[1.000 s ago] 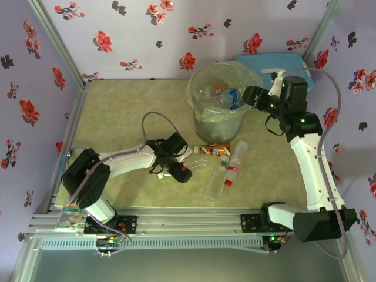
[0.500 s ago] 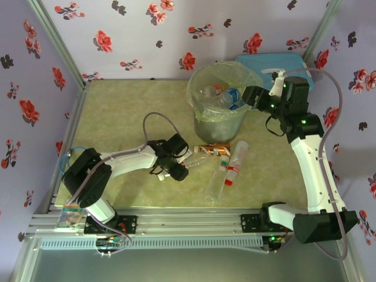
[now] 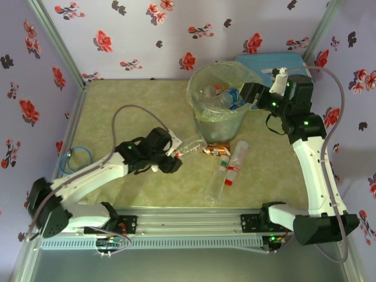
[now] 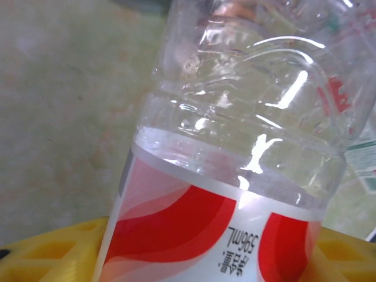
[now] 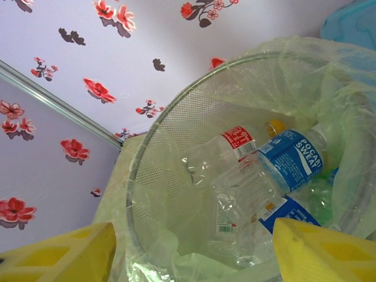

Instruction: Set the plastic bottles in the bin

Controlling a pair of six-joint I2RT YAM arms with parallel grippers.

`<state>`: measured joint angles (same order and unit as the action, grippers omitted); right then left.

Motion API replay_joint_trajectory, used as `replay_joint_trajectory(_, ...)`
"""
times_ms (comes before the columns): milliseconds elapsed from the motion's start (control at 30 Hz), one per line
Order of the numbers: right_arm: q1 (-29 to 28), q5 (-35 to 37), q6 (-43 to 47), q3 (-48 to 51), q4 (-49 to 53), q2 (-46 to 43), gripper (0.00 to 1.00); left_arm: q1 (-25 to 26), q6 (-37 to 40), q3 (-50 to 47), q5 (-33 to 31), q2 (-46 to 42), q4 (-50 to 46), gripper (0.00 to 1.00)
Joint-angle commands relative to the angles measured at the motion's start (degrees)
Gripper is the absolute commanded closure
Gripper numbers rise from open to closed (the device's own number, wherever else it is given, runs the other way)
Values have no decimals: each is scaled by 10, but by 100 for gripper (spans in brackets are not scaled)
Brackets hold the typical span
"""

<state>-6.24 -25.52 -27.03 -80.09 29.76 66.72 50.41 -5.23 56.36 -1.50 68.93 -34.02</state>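
Bottle (image 3: 191, 144), clear, red label: frame centre, clamped between left gripper (image 3: 176, 154) yellow fingers (image 4: 53, 252) | loose bottles (image 3: 226, 170) lying lower right of it | bin (image 3: 205, 120) upper right | right gripper (image 3: 245, 94) at bin rim, fingers spread, empty

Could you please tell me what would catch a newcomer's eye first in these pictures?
The bin, lined with a pale green bag and holding several bottles, stands toward the table's far side, the right gripper open above its rim. Nearer, the left gripper clamps a clear red-labelled bottle, beside loose bottles lying on the table.
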Motion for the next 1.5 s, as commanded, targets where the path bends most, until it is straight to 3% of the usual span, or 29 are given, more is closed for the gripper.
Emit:
replay_joint_trajectory(0, 2, -9, -7, -13, -22, -18, 29, -5, 3, 40, 10, -62, -14, 36)
replay_joint_trajectory(167, -1, -54, -44, -3, -66, -18, 28, -6, 22, 105, 46, -99, -9, 40)
replay_joint_trajectory(267, -20, -94, -77, -4, -115, -7, 14, -14, 7, 133, 46, -92, 32, 40)
replay_joint_trajectory(533, -137, -145, -108, -55, -189, 62, 3, -43, -74, 235, 87, 11, 86, 40)
replay_joint_trajectory(733, -174, -139, -106, -58, -203, 80, 2, -51, -96, 259, 102, 38, 104, 41)
replay_joint_trajectory(1100, -188, -144, -91, -66, -190, 91, 1, -63, -106, 265, 105, 57, 108, 42)
replay_joint_trajectory(1167, -188, -136, -86, -68, -181, 92, 4, -65, -107, 263, 106, 59, 113, 42)
replay_joint_trajectory(1467, -187, -101, -75, -81, -168, 115, 33, -67, -103, 259, 109, 69, 125, 41)
